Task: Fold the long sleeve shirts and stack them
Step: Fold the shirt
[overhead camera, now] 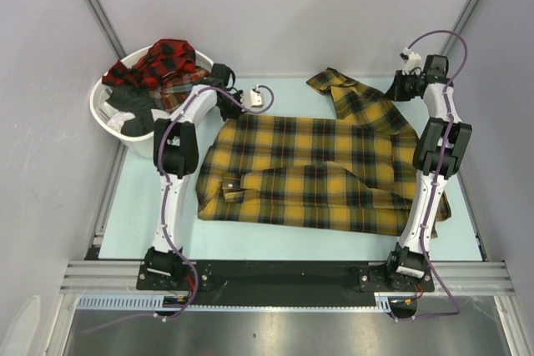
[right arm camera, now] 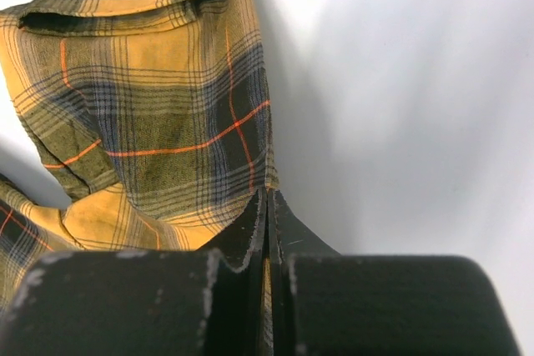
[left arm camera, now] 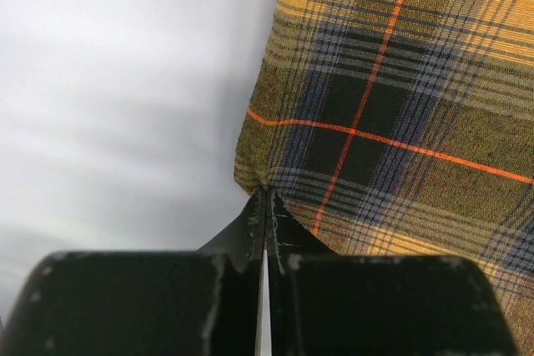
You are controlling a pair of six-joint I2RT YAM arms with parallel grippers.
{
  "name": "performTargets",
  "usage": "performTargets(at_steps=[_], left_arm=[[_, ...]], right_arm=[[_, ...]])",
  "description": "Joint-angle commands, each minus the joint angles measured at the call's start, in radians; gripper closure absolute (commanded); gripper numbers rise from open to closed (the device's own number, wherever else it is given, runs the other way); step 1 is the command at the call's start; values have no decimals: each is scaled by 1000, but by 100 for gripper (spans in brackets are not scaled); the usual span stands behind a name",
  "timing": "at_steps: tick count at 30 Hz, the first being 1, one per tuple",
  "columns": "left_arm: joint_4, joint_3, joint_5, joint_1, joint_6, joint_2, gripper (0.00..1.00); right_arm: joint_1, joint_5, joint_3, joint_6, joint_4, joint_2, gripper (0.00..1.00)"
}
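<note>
Left tool point(left arm camera: 265, 199) pinches yellow shirt point(left arm camera: 400, 122); overhead hides it.

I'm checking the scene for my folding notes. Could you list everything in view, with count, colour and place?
yellow plaid shirt: one, mustard with black checks and thin red lines, spread across the middle of the table
red-and-black plaid shirt: one, bunched on top in the basket
other clothes: count unclear, dark and white, in the basket
basket: one, white, at the table's far left corner
table: one, pale blue-green
left arm: one, white and black, left side
right arm: one, white and black, right side
left tool: one, black, shut on the yellow plaid shirt's edge
right tool: one, black, shut on the yellow plaid shirt's edge
</note>
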Motion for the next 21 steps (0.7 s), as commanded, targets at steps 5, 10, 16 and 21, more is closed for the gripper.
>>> performTargets(at_steps=[5,10,16,21], left_arm=[[46,-70,65,13,-28,-170,100],[120,-244,69,13,0,-313,100],[124,-406,85,14,59,-456,100],[144,-592,91,22,105,-569,100]], right_arm=[[-27,-69,24,19,-48,-144,100],[-57,-112,-50,29,-77,-230,100],[-88,-138,-124,-25,-168,-346,100],[-107,-153,-235,-106,-254,-458,100]])
